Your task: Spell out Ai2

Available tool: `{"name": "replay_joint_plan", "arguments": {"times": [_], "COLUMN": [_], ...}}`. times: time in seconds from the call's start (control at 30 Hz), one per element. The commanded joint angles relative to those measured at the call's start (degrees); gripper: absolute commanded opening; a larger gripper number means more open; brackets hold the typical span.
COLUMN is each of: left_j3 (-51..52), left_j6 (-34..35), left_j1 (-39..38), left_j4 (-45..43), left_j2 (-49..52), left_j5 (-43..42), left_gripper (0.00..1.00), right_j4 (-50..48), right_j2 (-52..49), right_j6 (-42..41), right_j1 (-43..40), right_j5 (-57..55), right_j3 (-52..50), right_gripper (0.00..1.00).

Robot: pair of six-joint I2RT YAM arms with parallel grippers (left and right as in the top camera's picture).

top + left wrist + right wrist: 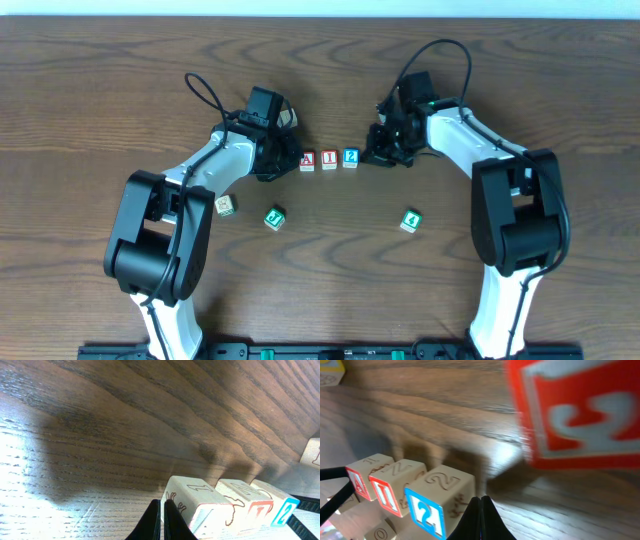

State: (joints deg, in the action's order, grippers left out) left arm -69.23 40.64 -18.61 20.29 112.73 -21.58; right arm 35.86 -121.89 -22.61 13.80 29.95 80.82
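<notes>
Three wooden blocks stand in a row mid-table: the red A block [307,160], the red I block [329,159] and the blue 2 block [350,157]. My left gripper [286,161] is shut and empty, its tips [162,516] touching or just beside the A block's [197,505] left face. The I block [248,505] and the 2 block [281,509] follow it. My right gripper [372,156] is shut and empty, its tips [481,516] right beside the 2 block [434,501]. The I block [395,486] and the A block [362,477] lie beyond.
A beige block [225,205] and a green block [274,218] lie front left, another green block [410,221] front right. A blurred red block [575,410] looms close in the right wrist view. Another block [312,452] shows at the left wrist view's right edge.
</notes>
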Motion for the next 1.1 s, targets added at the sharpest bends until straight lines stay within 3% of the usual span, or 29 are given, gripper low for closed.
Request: {"name": "replay_joint_plan", "arguments": {"times": [0.0, 1.07], "left_j3": [0.1, 0.1], "left_j6": [0.7, 1.5], "left_j1": [-0.2, -2.2], "left_j4": [-0.7, -2.9], "left_j2": [0.4, 0.4], "left_j5": [1.0, 2.3], "left_gripper": [0.05, 0.06], "right_j4": [-0.7, -1.1], "right_j2": [-0.3, -0.3], "right_j6": [-1.2, -2.2], "right_j1": [1.4, 1.8], "right_j5": [0.0, -0.9], "right_j3": [0.0, 0.0], "right_gripper": [0.02, 0.02]}}
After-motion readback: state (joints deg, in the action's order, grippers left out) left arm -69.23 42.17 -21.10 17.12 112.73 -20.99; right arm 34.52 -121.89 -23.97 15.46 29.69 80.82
